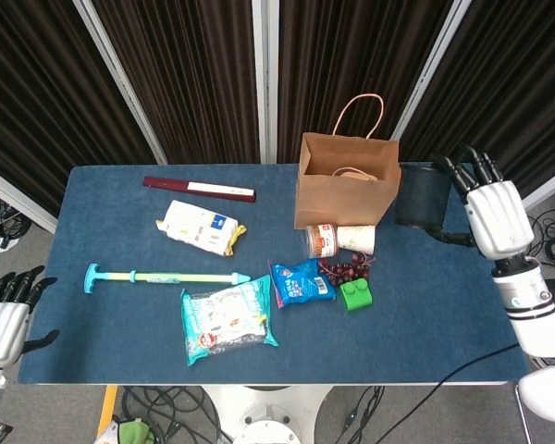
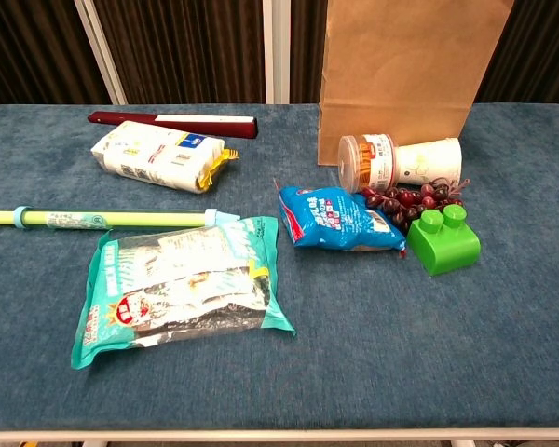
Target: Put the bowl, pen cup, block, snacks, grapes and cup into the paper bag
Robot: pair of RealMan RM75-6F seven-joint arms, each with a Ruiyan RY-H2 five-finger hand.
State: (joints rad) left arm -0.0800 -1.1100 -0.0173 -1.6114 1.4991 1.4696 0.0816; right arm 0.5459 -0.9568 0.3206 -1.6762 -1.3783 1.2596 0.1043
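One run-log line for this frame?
right hand: holds pen cup, raised beside paper bag | left hand: idle, empty | block: on table

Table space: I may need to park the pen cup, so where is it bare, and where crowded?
Bare cloth lies right of the bag and green block, out to the table's right edge, and along the front edge. It is crowded just before the bag: cup, grapes, blue snack. The right hand holds the pen cup beside the bag.
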